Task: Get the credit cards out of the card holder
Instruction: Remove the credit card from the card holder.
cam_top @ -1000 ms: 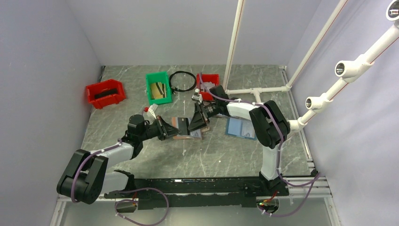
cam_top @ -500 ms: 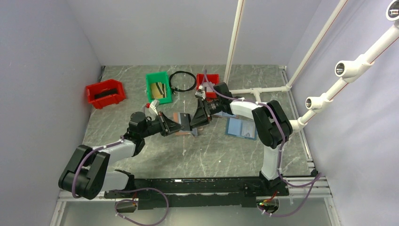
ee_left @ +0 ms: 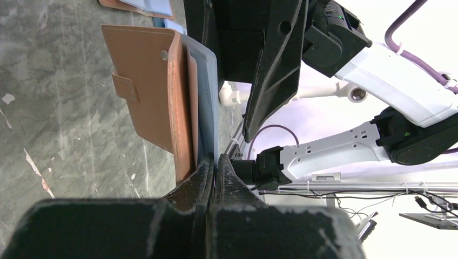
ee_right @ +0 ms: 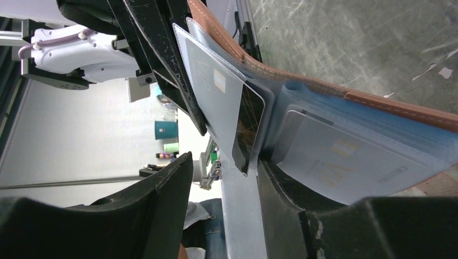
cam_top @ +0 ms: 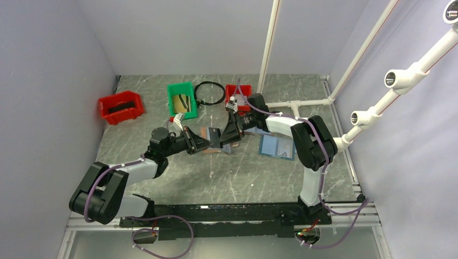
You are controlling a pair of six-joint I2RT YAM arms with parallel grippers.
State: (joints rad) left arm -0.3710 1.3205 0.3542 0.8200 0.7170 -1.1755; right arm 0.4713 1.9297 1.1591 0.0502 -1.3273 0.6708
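Note:
The card holder [cam_top: 204, 133], reddish-brown outside [ee_left: 146, 81] with pale blue pocket pages, hangs off the table between both arms. My left gripper [ee_left: 215, 160] is shut on the edge of one pale blue page [ee_left: 211, 97]. In the right wrist view a grey credit card [ee_right: 216, 91] with a pale chip and a dark card [ee_right: 249, 116] stick out of the pockets, and a pale card [ee_right: 335, 162] lies inside a pocket. My right gripper [ee_right: 224, 164] stands open around a pale blue page [ee_right: 237, 205], which lies against one finger [ee_right: 281, 189]. From above, the right gripper [cam_top: 226, 137] faces the left gripper [cam_top: 208, 143].
A second holder with a blue cover [cam_top: 276, 145] lies to the right on the table. At the back stand a red bin [cam_top: 121, 106], a green bin [cam_top: 182, 100], a black cable ring [cam_top: 209, 93] and another red bin [cam_top: 241, 90]. White pipes [cam_top: 294, 102] run along the back right.
Both grippers have moved a little toward the back of the table and the card holder has risen off it. The left gripper has stayed shut on the page.

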